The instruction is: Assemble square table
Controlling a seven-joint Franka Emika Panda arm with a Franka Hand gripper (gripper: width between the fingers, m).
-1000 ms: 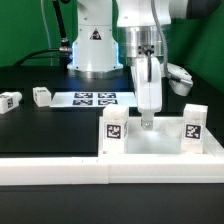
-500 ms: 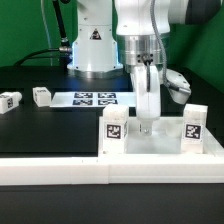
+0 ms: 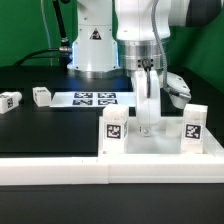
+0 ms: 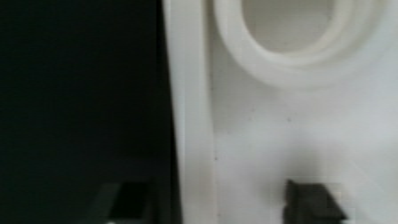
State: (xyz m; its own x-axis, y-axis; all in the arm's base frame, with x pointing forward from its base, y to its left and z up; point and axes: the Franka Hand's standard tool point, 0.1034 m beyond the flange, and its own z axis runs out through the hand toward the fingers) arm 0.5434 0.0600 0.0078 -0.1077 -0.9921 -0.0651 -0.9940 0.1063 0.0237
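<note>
Right now I have the gripper [image 3: 147, 126] low over the square table slab [image 3: 160, 145]. The slab sits at five o'clock in the exterior view, tight against the barrier wall [image 3: 60, 168]. Through the wrist view the fingers [image 4: 311, 195] stand wide apart astride the slab's edge, gripping nothing. Upright legs [image 3: 114, 128] crowd the gripper at its nine and three o'clock. Loose legs [image 3: 41, 95] lie far out at nine o'clock, and the marker board [image 3: 95, 98] is between them and the arm.

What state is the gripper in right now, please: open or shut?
Open: in the wrist view the gripper holds its two dark fingertips apart, straddling the edge of the square table slab. Whether either touches it, I cannot tell.
</note>
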